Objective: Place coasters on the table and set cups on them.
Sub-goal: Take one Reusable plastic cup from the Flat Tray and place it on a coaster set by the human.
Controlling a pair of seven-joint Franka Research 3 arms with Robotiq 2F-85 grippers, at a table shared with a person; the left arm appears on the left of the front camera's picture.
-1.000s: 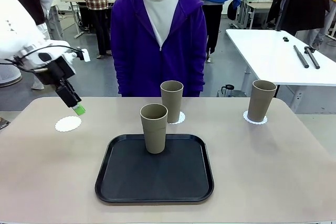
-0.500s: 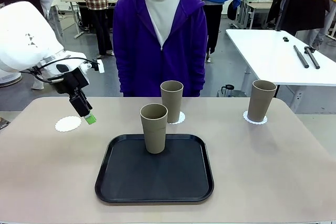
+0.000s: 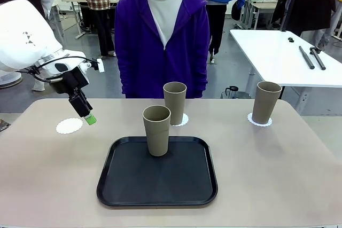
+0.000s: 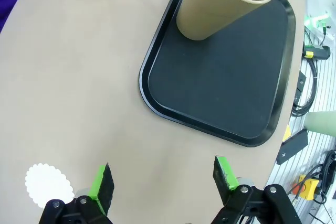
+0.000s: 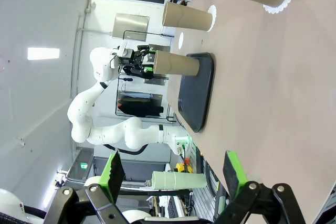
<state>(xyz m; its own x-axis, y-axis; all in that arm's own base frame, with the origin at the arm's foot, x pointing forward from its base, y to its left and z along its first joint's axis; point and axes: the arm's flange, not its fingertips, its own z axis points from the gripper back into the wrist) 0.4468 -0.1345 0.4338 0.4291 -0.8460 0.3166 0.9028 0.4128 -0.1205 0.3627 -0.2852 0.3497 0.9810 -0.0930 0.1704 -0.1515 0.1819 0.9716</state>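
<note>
Left gripper (image 3: pixel 90 119) spread wide, empty, hovering above the counter (image 3: pixel 48 174). Just beside it lies a bare coaster (image 3: pixel 69 126), no cup on it. Farther off, a tray (image 3: pixel 157 172) with one cup (image 3: pixel 156 130) on it. Beyond, middle cup (image 3: pixel 175 103) and far cup (image 3: pixel 266 102) each stand on a coaster. Two of three done; tray cup left to move, I judge. Left wrist view shows the gripper gap clear. Right gripper (image 5: pixel 173 173) also spread wide, empty, seen in its own wrist view.

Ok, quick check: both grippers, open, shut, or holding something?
Left gripper: open, holding nothing, above the table near the bare coaster.
Right gripper: open, holding nothing.
</note>
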